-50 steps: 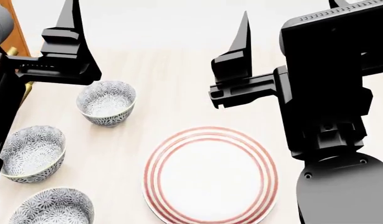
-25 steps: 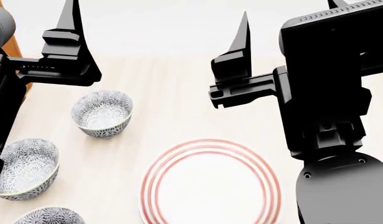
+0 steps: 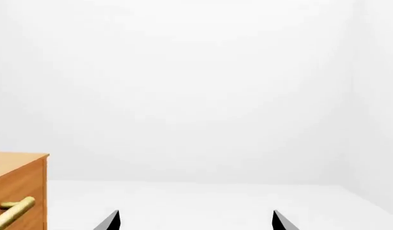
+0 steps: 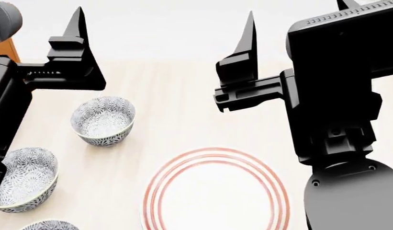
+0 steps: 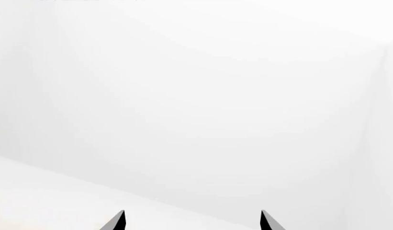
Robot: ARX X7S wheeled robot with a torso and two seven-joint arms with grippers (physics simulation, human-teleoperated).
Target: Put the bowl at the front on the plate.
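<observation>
Bowl (image 4: pixel 47 224) upright (round, no long axis), beside plate (image 4: pixel 215 191), apart.

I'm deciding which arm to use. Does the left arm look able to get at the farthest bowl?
Probably yes: the farthest bowl sits uncovered, apart from the other bowls, just below the raised, open left gripper.

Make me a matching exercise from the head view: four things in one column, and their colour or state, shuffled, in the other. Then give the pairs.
Things:
1. plate
2. far bowl
3. left gripper
4. cabinet

Descriptions:
A. blue-grey floral pattern
B. brown wood, brass handle
C. white with red rings
D. black, fingers apart, holding nothing

Pairs: 1-C, 2-A, 3-D, 4-B
</observation>
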